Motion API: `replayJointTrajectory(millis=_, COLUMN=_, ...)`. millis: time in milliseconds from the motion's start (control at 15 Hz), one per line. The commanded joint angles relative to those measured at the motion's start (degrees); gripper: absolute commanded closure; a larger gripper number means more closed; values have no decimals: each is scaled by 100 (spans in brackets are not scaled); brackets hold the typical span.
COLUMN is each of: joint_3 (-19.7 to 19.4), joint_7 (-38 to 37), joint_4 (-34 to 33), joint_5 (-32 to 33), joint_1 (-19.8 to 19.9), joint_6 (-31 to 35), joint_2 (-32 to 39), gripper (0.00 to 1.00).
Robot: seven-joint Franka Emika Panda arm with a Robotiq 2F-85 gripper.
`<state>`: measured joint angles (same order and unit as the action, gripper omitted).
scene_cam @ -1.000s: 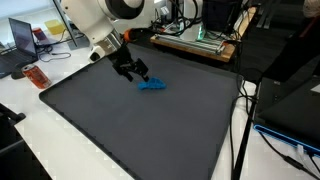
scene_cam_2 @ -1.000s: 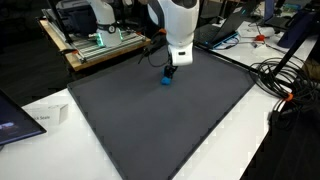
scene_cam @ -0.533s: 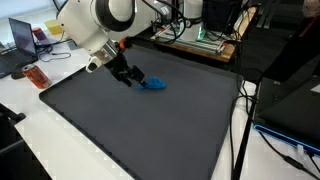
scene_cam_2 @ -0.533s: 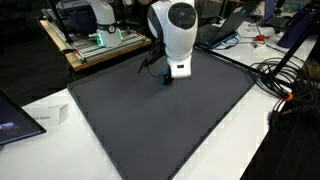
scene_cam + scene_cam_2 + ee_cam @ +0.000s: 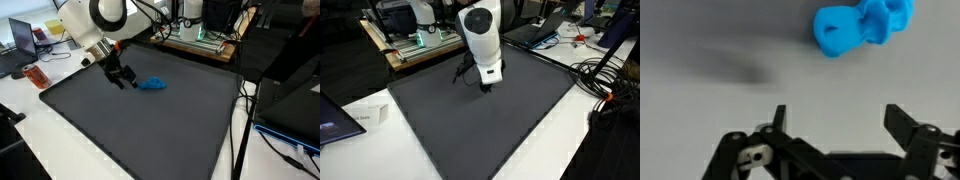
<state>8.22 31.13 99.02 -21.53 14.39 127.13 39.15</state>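
Ahead of gripper (image 5: 835, 112), blue object (image 5: 855, 28) lies flat, long axis seemingly crosswise.

Blue object (image 5: 860, 28): looked smooth moulded plastic, faintly glossy. Table mat (image 5: 150, 130): was dark grey, matt, finely textured. Gripper (image 5: 835, 112): showed matt black finish. Arm casing (image 5: 480, 35): was glossy white plastic.

1. The end effector (image 5: 124, 80) has drawn back from the blue plastic object (image 5: 152, 84). A second ago its spread fingers stood right over the object; now they are just beside it, with bare mat between.
2. It has shifted toward the worktop (image 5: 140, 130) edge on the laptop (image 5: 20, 36) side.
3. The arm has swung round, and in an exterior view its white housing (image 5: 480, 35) now hides the object, which showed before.
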Motion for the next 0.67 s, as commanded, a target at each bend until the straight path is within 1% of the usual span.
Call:
replayJointTrajectory(millis=0, joint_3=251, joint_7=637, joint_4=777, joint_5=-421, joint_1=259, joint_6=737, joint_2=-402, gripper=0)
replayJointTrajectory(millis=333, joint_3=531, joint_7=1291, joint_4=1451, joint_5=-1202, joint_1=651, joint_6=1184, joint_2=-703, gripper=0)
replayJointTrajectory(millis=600, joint_3=527, joint_7=2042, joint_4=2046, joint_5=-1764, joint_1=790, joint_6=1380, joint_2=-1077, gripper=0)
